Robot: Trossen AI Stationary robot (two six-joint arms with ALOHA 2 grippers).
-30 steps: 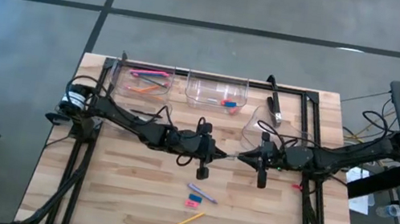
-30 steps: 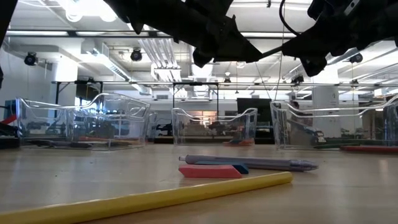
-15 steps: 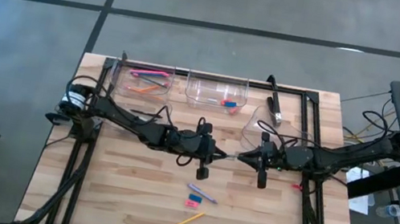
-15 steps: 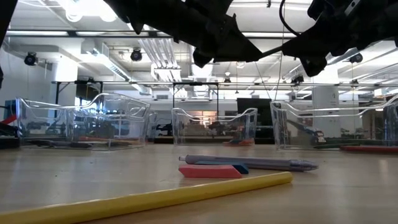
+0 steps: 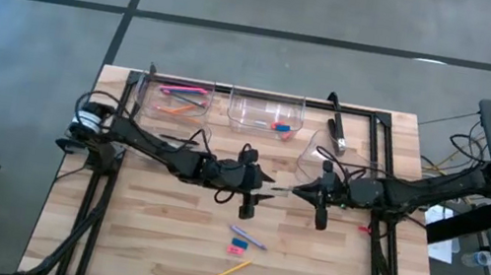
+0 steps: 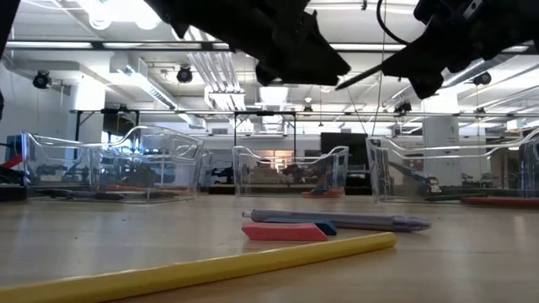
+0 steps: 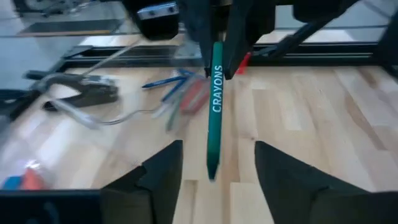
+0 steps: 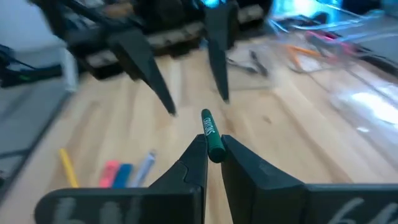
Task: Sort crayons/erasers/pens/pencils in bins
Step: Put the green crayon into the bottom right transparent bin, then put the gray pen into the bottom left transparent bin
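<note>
A green crayon point(image 7: 215, 106) printed with the word CRAYONS hangs in the air above the middle of the table, between my two grippers. My right gripper point(image 8: 214, 142) is shut on one end of it. My left gripper point(image 7: 217, 149) faces it from the table's left and stands open. The crayon's free tip point(image 7: 211, 174) lies between the left fingers, with a gap on each side. On the table below lie a purple stick point(image 5: 247, 235), a red eraser point(image 5: 235, 248) and a yellow pencil point(image 5: 225, 272). My right gripper pinches the green crayon's end point(image 8: 215, 149) between its two fingers. It comes about level from the table's right. The crayon sticks out forward past the fingertips, in line with the fingers, toward my left gripper. It is lifted clear of the table, about level.
Clear bins stand along the far edge. The left one point(image 5: 177, 98) holds pencils, the middle one point(image 5: 266, 113) holds erasers, and another bin point(image 5: 321, 152) sits at the right. A black frame point(image 5: 369, 114) borders the table. Bare wood lies at the near left.
My left gripper has opened. The crayon stays where it was, in my right gripper. Neither arm has shifted.
</note>
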